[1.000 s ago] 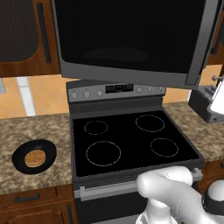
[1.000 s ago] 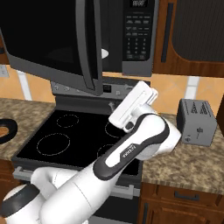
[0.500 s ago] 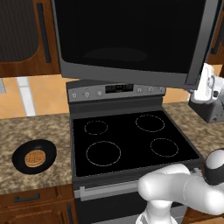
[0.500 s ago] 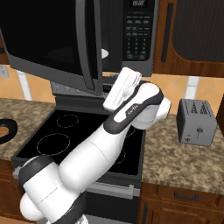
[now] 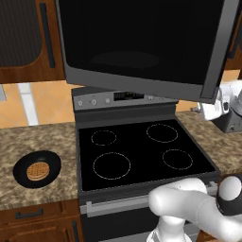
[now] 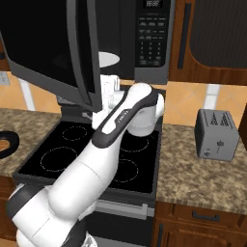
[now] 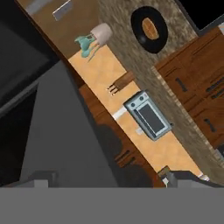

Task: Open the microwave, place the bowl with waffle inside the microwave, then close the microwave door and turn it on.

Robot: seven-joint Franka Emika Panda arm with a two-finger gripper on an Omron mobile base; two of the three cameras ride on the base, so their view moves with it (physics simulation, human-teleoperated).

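Hand view: bowl (image 7: 149,29) with waffle (image 7: 150,27) far from open claw (image 7: 107,179)

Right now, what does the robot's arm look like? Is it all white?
Mostly white. The arm is made of smooth, rounded, glossy white sections, fat like tubes. Dark grey bands sit at the joints, and one dark band on the upper part carries small white lettering, too small to read. The gripper at the end is white and blocky. No loose cables show.
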